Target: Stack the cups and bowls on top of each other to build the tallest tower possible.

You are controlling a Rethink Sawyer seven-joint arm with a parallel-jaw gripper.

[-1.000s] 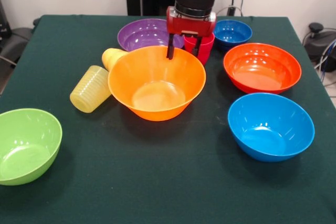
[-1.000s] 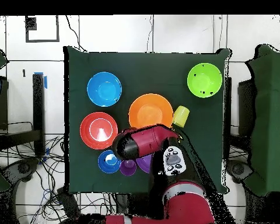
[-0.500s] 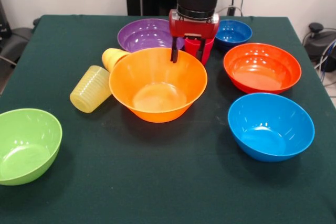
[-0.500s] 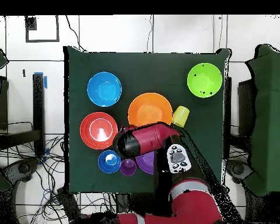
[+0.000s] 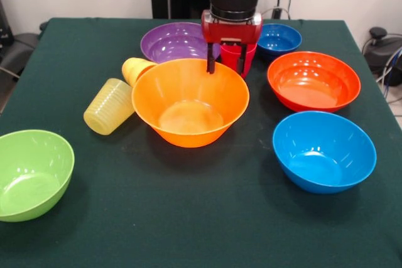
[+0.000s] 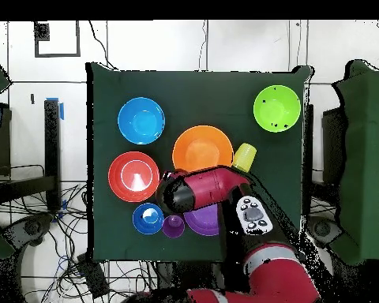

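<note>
My gripper (image 5: 224, 63) hangs open at the far rim of the large orange-yellow bowl (image 5: 190, 101), its left finger (image 5: 210, 62) down at that rim. Right behind the gripper stands the red-pink cup (image 5: 246, 56), and the other finger overlaps its front. The purple bowl (image 5: 169, 41) and the small dark blue bowl (image 5: 278, 37) sit at the back. The red-orange bowl (image 5: 313, 81), light blue bowl (image 5: 323, 150) and lime green bowl (image 5: 31, 174) stand apart. A ribbed pale yellow cup (image 5: 110, 106) and an orange-yellow cup (image 5: 135, 68) lie on their sides. The purple cup (image 6: 173, 226) shows only from overhead.
The dark green table (image 5: 188, 218) carries everything. In the overhead view the arm (image 6: 204, 189) covers the gripper and part of the purple bowl (image 6: 202, 222). Cables and chairs surround the table beyond its edges.
The gripper has shifted slightly to the right along the orange-yellow bowl's far rim, and that bowl has slid a little the same way. The other bowls and cups have not moved.
</note>
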